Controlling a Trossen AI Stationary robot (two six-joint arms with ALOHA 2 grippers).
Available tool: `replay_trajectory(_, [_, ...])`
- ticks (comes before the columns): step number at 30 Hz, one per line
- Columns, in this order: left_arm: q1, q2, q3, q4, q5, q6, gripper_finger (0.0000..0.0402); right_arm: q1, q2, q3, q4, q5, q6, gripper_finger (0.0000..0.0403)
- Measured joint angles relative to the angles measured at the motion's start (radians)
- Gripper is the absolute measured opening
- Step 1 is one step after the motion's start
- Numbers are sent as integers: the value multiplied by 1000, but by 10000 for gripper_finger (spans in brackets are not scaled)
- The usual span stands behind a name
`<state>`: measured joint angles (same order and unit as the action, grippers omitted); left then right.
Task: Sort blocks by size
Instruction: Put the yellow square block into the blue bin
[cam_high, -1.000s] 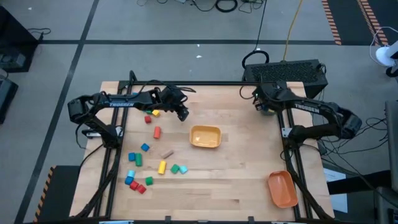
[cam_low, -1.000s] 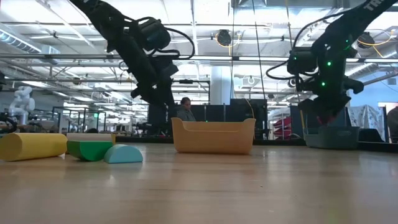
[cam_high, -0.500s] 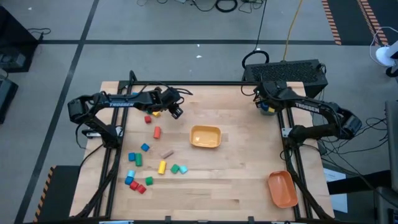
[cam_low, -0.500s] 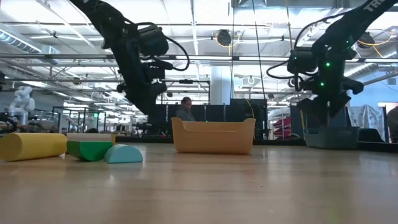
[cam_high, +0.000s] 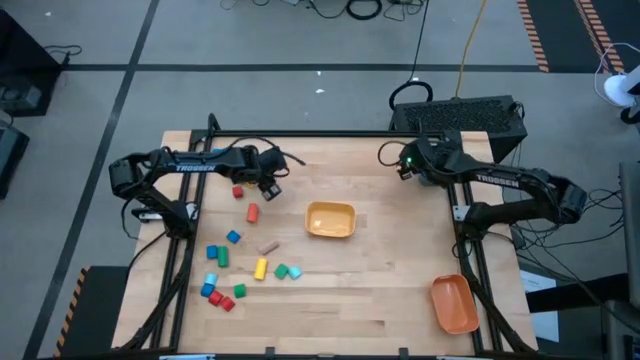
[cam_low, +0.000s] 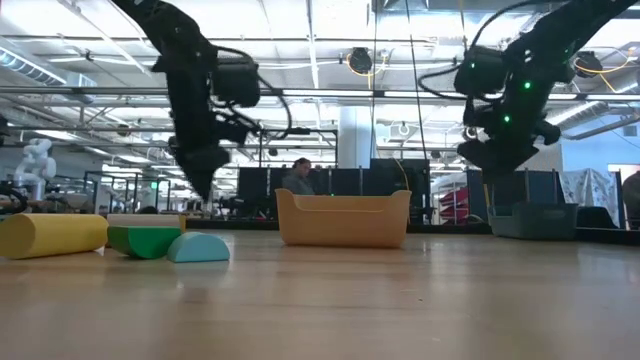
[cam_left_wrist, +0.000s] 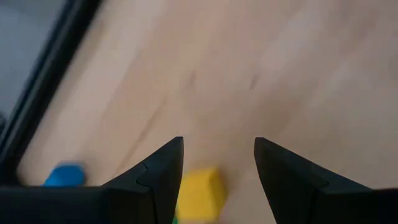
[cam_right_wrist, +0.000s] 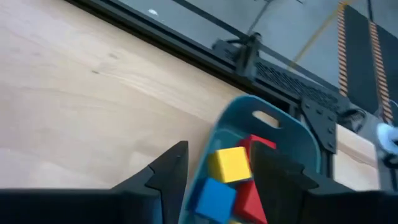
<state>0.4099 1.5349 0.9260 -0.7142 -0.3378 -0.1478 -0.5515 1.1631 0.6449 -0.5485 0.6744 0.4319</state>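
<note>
Loose blocks (cam_high: 235, 262) in red, blue, green, yellow, cyan and tan lie scattered on the table's left half. My left gripper (cam_high: 270, 187) hangs open just above the table at the far end of that scatter, pointing steeply down. In its wrist view a yellow block (cam_left_wrist: 200, 191) lies on the wood below the gap between the fingers (cam_left_wrist: 218, 142), and a blue block (cam_left_wrist: 65, 175) lies off to one side. My right gripper (cam_high: 398, 162) is open and empty at the far right, raised beside a teal bin (cam_right_wrist: 292, 134) that holds a yellow block (cam_right_wrist: 229, 163), a blue one (cam_right_wrist: 214, 196) and red ones (cam_right_wrist: 255, 186).
A yellow bin (cam_high: 330, 219) stands at mid-table and an orange bin (cam_high: 453, 303) at the near right corner. Black frame rails run along the left, right and far edges. Bare wood lies between the yellow bin and the orange one.
My left gripper has drawn back toward the table's left edge, sunk a little and tipped from slanting forward to pointing steeply down over the yellow block. My right gripper has swung away from above the teal bin toward the table's middle and risen slightly.
</note>
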Motion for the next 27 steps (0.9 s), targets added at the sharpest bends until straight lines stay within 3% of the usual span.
replay_trajectory(6, [10, 0, 0, -162, 37, -35, 199, 94, -14, 0, 28, -1, 35, 150])
replay_trajectory(15, [68, 0, 0, -152, 48, -134, 199, 156, -15, 0, 96, -2, -1, 150])
replay_trajectory(27, [111, 20, 0, -105, 106, -104, 199, 161, -15, 0, 104, -26, -3, 150])
